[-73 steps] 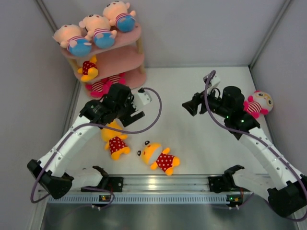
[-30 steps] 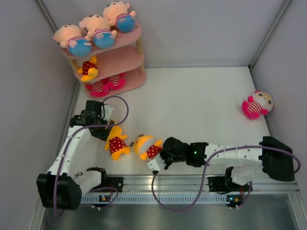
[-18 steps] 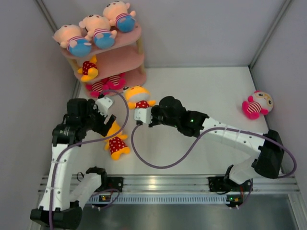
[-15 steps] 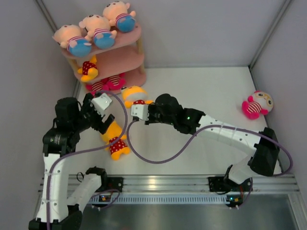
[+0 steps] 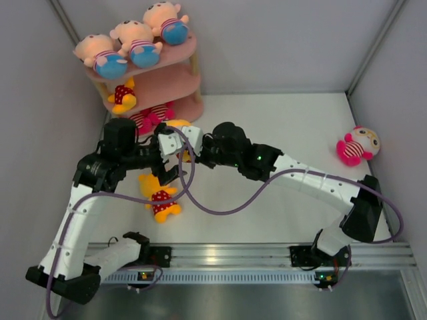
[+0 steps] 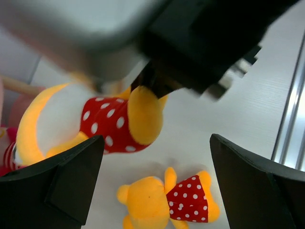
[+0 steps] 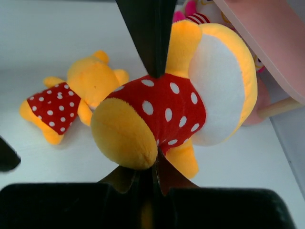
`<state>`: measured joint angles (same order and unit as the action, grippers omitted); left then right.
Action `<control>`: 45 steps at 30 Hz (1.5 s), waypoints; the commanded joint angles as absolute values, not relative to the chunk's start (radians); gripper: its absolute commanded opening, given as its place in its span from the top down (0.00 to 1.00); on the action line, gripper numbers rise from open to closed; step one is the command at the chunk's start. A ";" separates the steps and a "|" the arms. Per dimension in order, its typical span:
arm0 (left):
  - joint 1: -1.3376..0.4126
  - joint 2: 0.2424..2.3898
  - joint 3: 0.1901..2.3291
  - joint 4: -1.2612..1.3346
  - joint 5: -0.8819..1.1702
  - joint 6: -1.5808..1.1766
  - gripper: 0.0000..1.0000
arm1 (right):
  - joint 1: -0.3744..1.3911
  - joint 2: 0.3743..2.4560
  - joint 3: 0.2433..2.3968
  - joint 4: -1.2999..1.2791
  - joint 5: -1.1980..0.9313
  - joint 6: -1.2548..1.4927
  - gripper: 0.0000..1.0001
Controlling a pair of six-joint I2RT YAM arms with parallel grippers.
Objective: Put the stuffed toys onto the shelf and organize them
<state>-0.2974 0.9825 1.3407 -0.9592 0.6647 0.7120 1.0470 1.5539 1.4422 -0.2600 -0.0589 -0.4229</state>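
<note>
The pink shelf stands at the back left. Three boy dolls lie on its top board, a yellow bear on the middle one and two pink striped dolls on the lowest. My right gripper is shut on the red dotted outfit of another yellow bear, held in the air just in front of the shelf's lower board. My left gripper is open and empty above a third bear lying on the table, seen between its fingers in the left wrist view.
A pink doll in red-white stripes lies at the far right by the wall. Both arms crowd together near the shelf's foot, and the left wrist hides most of the held bear from above. Grey walls close in left and right.
My right gripper took a bear near the front rail and carried it back left to the shelf's foot. The left arm swung right toward it and its jaws spread wider.
</note>
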 commanded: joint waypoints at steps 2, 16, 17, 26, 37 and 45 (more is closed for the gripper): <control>-0.477 1.060 1.423 -0.954 0.562 0.687 0.03 | 1.054 1.557 1.486 -0.187 -0.094 -0.360 1.00; -0.489 1.118 1.437 -0.887 0.506 0.692 0.51 | 1.054 1.451 1.361 -0.083 -0.178 -0.371 1.00; -0.489 1.117 1.431 -0.882 0.512 0.689 0.51 | 1.054 1.448 1.356 -0.071 -0.182 -0.368 1.00; -0.489 1.124 1.416 -0.862 0.503 0.673 0.65 | 1.055 1.411 1.327 -0.008 -0.241 -0.348 0.99; -0.489 1.104 1.358 -0.734 0.278 0.848 1.00 | 1.034 1.327 1.189 0.015 -0.074 -0.382 0.49; -0.488 1.107 1.301 -0.538 0.267 1.144 1.00 | 1.008 1.246 1.056 0.029 0.035 -0.399 0.47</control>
<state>-0.4927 1.1011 1.2968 -0.6739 0.2745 0.9840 1.0157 1.3216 1.0595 -0.0669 -0.0055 -0.3801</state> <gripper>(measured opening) 0.038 0.532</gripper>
